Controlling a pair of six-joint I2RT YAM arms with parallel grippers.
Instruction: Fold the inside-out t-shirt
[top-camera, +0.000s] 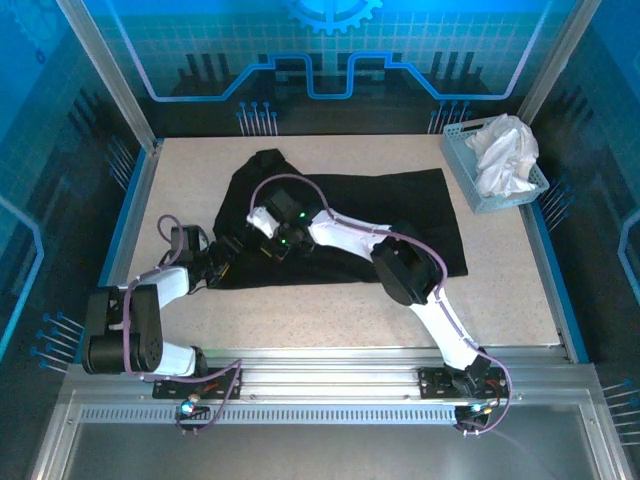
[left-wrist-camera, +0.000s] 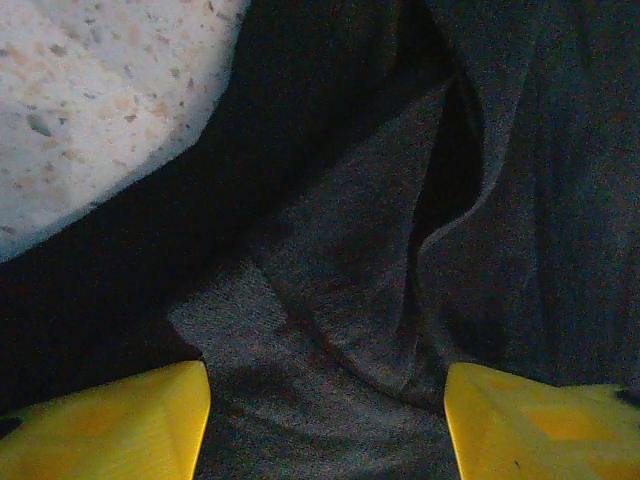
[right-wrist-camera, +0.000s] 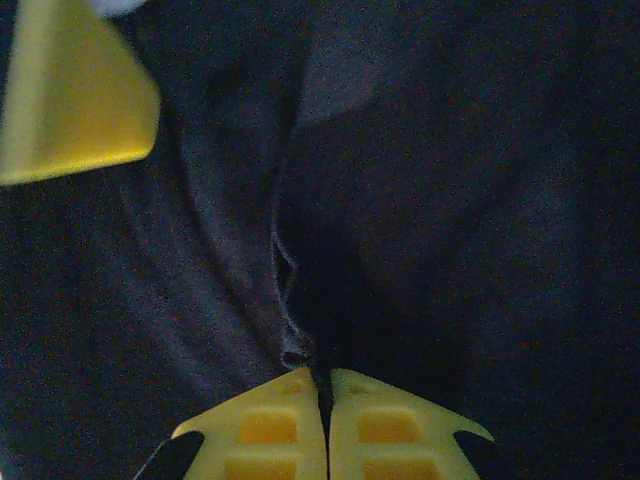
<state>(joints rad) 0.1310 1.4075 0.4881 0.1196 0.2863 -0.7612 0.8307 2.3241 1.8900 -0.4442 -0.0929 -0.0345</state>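
The shirt (left-wrist-camera: 400, 230) lies rumpled, with a raised fold (left-wrist-camera: 440, 240) running down its middle. Speckled table (left-wrist-camera: 90, 100) shows beyond the shirt's upper-left edge. The left gripper (left-wrist-camera: 325, 400) stands spread over the shirt's near part, cloth between its yellow fingers (left-wrist-camera: 120, 430).

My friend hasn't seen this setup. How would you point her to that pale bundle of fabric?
Look at the speckled table; at its far right corner stands a light blue slatted basket. The crumpled white cloth is heaped inside it, the one pale fabric here, unlike the black t-shirt lying mid-table.
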